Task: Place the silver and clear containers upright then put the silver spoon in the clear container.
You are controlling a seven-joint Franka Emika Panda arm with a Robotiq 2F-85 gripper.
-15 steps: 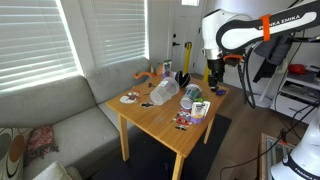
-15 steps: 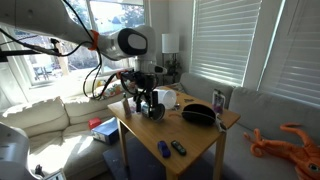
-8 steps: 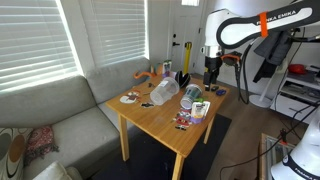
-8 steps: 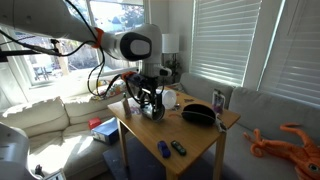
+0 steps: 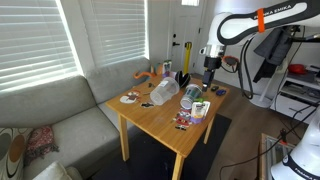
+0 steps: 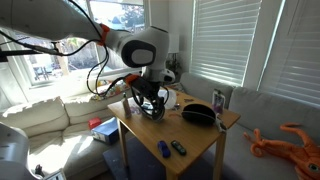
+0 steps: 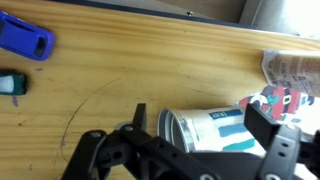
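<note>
The hand (image 7: 195,112) hangs open over the counter (image 7: 110,60). Its two fingers are spread to either side of the silver container (image 7: 210,130), which lies on its side with its open mouth facing left in the wrist view. The fingers straddle the container's length, probably so they can close on it and tip it onto its base. Nothing is held yet, and I cannot tell how high the fingers stand above it.

A printed packet (image 7: 290,72) lies just beside the container's closed end and could get nudged as the container swings up. A blue object (image 7: 25,38) sits well apart.

In an exterior view the clear container (image 5: 165,92) also lies tipped over, nearer the middle of the counter. I cannot pick out the spoon. Both containers are not yet upright, so the spoon must wait.
</note>
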